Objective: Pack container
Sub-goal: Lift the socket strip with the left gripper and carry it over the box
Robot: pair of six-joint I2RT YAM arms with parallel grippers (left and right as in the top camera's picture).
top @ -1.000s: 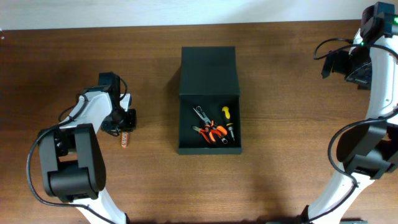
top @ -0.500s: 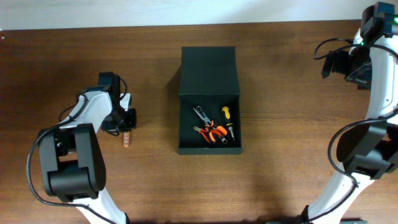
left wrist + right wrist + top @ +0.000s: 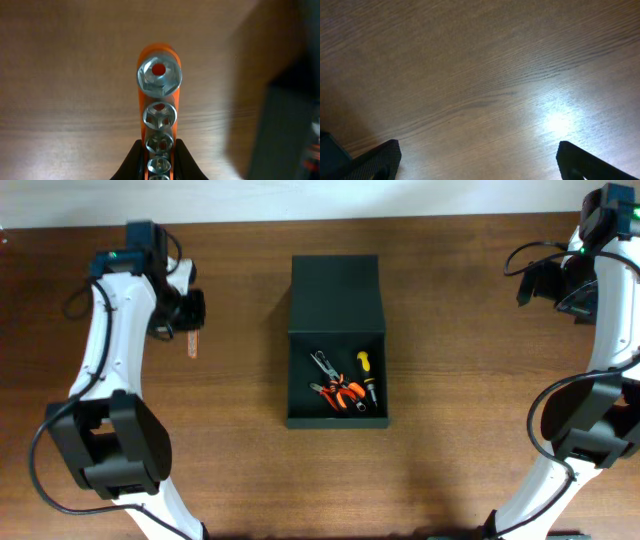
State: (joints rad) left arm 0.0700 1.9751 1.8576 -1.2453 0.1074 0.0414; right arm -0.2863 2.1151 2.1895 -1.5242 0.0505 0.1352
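Clamping the orange plastic rail of chrome sockets [image 3: 159, 100], the left pincer [image 3: 159, 162] hangs above the wooden counter [image 3: 460, 470]; the dark green-black matte square box [image 3: 336, 290] lies open toward its right, well apart. The right pincer [image 3: 548, 280], farther off, gapes empty.

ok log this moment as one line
left gripper: shut on socket rail | right gripper: open, empty | container: lid open, pliers and screwdriver inside

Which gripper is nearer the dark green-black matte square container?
Left. The left gripper, shut on an orange socket rail, is left of the container; the right gripper, open, sits farther off to its right.
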